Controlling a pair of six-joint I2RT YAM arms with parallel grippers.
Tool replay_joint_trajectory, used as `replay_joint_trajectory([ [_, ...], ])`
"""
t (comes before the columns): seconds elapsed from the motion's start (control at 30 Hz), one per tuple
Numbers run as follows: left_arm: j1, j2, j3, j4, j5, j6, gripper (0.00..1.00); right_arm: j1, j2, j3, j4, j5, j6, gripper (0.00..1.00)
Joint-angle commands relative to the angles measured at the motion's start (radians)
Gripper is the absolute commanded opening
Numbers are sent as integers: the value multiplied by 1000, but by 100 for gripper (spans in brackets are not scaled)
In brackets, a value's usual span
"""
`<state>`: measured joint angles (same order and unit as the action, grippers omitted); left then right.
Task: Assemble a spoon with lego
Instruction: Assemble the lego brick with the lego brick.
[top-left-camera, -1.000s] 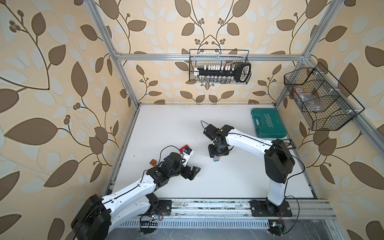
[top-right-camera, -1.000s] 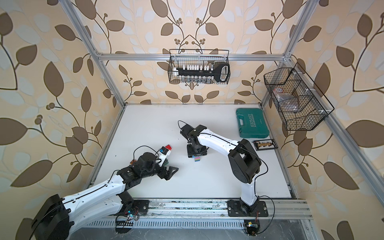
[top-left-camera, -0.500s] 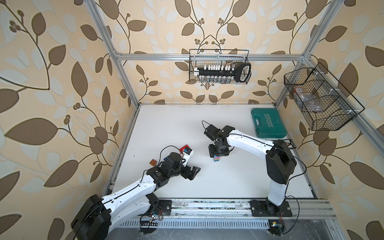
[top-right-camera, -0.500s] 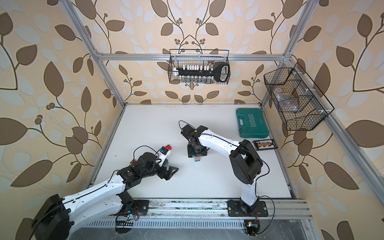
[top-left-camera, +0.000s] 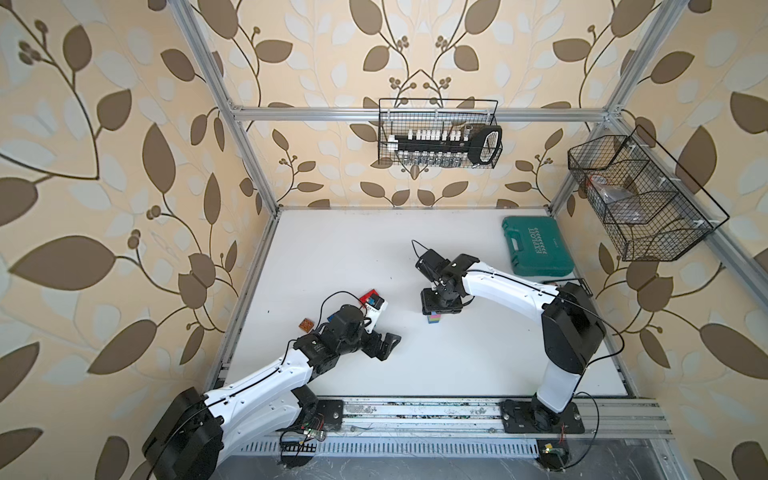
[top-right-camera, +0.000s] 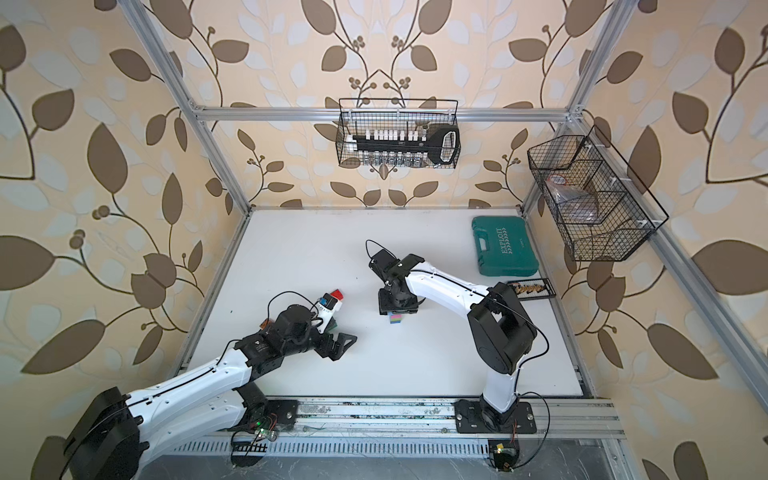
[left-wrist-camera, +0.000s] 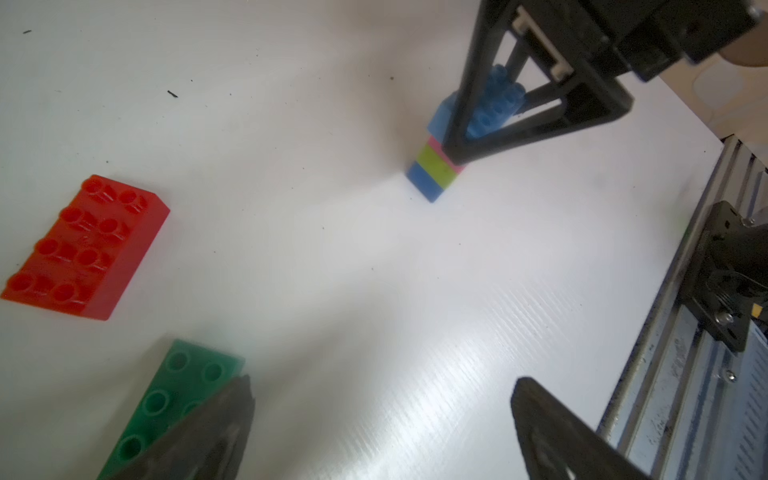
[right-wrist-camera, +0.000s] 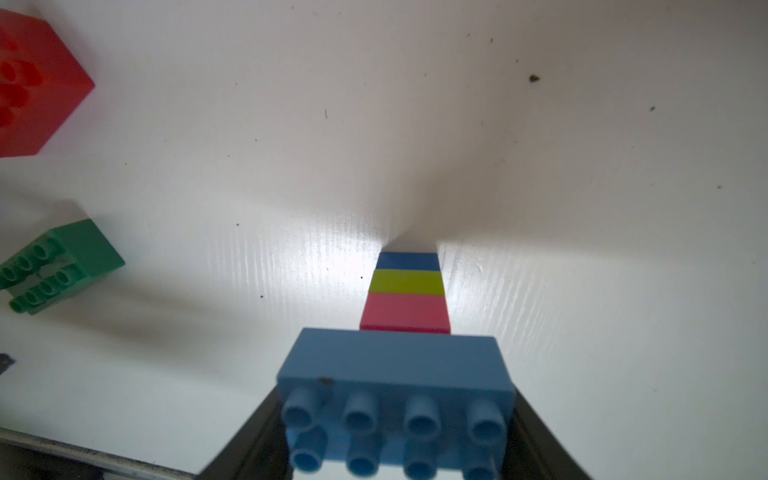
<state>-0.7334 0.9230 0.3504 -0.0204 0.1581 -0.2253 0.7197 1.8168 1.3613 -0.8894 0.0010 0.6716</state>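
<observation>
Two sets of jaws show in a top view: the right jaws stand over the upright spoon (top-left-camera: 435, 319) in the middle of the counter (top-left-camera: 353, 249), while the left jaws are spread wide and empty nearby. In the left wrist view a red brick (left-wrist-camera: 83, 245) and a green brick (left-wrist-camera: 174, 395) lie apart from the spoon. In the right wrist view the right jaws clasp the spoon's light-blue brick (right-wrist-camera: 395, 374), which sits atop pink, lime and blue.

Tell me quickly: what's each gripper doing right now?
Left gripper: open, holding nothing.
Right gripper: shut on the light-blue studded plastic brick topping the upright blue-lime-pink brick stack.
</observation>
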Motion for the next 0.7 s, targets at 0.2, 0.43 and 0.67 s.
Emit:
replay_joint_trajectory([
  [0.2,-4,-4,30,11,-3,0,99,5,100,-65,-20,-24,-5,27],
  [0.43,-4,-12,28,11,-8,-2,99,23,152,-37,-73,16,-21,27],
  [0.67,-4,-17,26,7,-9,-2,99,32,197,-13,-106,-2,-24,27],
])
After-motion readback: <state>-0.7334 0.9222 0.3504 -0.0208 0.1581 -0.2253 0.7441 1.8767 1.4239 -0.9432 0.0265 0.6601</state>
